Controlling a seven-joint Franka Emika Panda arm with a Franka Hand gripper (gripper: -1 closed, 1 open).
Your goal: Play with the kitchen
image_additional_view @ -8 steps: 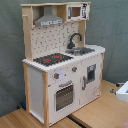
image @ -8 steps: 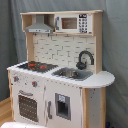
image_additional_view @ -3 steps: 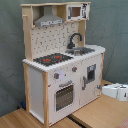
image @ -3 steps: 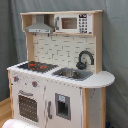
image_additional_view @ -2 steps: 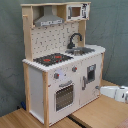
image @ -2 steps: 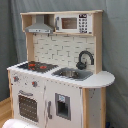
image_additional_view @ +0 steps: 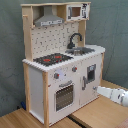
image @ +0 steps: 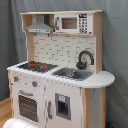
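I see soft, even light in both exterior views, neither dim nor harsh. The kitchen [image: 59, 70] reads pale against the grey backdrop [image: 116, 45], and its white panels look slightly washed, with no hard glare. Under the hood [image_additional_view: 48, 20] in the second exterior view a mild shadow sits on the tile-patterned backsplash. The oven window [image_additional_view: 63, 96] stays dark. Both views are blurred throughout; knobs and edges smear. The white arm [image_additional_view: 114, 94] entering at the second exterior view's right is bright and fuzzy, its outline melting into the wooden tabletop [image_additional_view: 100, 114].

White rounded robot arm [image_additional_view: 112, 93], smooth casing, darker end
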